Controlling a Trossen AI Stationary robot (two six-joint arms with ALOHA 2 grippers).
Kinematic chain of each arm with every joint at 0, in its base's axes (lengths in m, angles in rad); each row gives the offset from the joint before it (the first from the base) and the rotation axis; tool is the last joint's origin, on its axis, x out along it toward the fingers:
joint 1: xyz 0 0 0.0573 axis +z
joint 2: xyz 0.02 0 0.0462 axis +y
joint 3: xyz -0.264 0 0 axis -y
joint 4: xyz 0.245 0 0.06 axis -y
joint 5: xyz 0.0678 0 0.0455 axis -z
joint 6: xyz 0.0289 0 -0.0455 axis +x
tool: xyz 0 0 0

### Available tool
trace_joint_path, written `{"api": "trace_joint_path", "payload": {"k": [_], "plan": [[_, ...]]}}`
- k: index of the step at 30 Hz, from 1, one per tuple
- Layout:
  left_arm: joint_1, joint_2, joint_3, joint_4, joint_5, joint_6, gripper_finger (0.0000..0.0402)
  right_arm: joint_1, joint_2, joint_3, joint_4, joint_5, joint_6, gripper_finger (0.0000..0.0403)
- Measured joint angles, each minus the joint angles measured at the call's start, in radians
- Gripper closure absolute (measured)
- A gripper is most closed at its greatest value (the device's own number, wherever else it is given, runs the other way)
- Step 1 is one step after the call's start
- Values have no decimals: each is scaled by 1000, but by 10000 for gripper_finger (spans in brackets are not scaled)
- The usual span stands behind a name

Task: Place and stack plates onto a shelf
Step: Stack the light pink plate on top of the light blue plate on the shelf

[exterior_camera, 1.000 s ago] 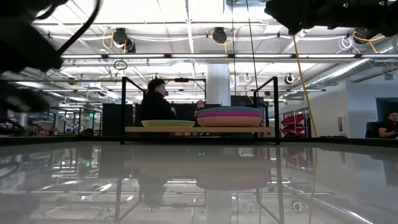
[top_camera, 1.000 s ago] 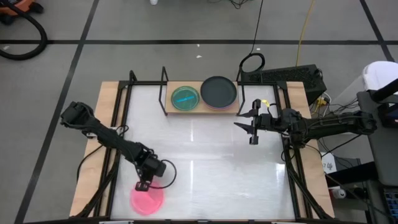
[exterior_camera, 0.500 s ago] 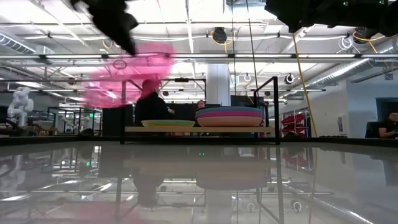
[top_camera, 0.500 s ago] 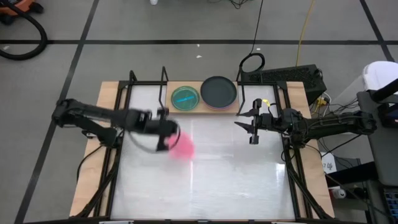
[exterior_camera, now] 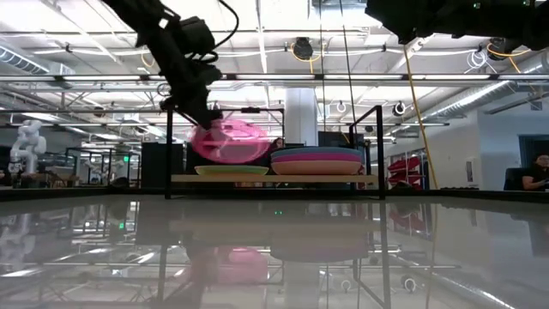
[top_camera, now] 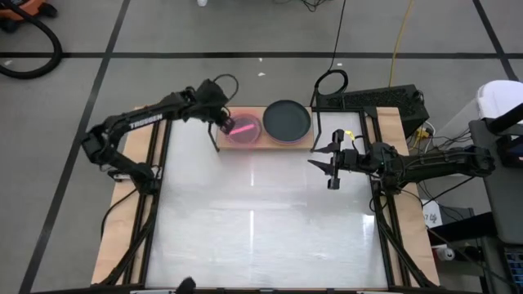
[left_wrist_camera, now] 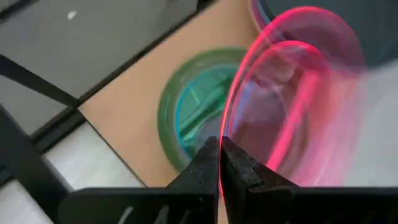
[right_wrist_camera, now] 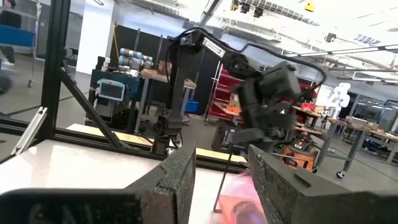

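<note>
Clamped on the rim of the pink plate (top_camera: 242, 128), my left gripper (left_wrist_camera: 219, 163) holds it tilted over the green plate (left_wrist_camera: 186, 112) on the shelf (top_camera: 253, 144); light, stiff, prob. slippery; right gripper (top_camera: 330, 169) apart, waiting.

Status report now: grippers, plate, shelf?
Left gripper shut on hot pink plate, tilted above green stack on shelf. Right gripper open, waiting. Nothing blocking.

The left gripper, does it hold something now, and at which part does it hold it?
Yes. The left gripper is shut on the hot pink plate, pinching it by its rim. The plate hangs tilted above the cyan plate on the shelf.
</note>
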Motion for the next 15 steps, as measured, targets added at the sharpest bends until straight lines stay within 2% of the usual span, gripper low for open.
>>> {"api": "trace_joint_path", "payload": {"k": [2,8,15], "plan": [[38,31,2,51,29,-29,400,0,0,0,-3,0,-1,273],[84,87,3,206,27,-81,397,0,0,0,-11,1,0,273],[87,96,0,154,28,-28,382,-2,0,0,-21,2,-1,273]]}}
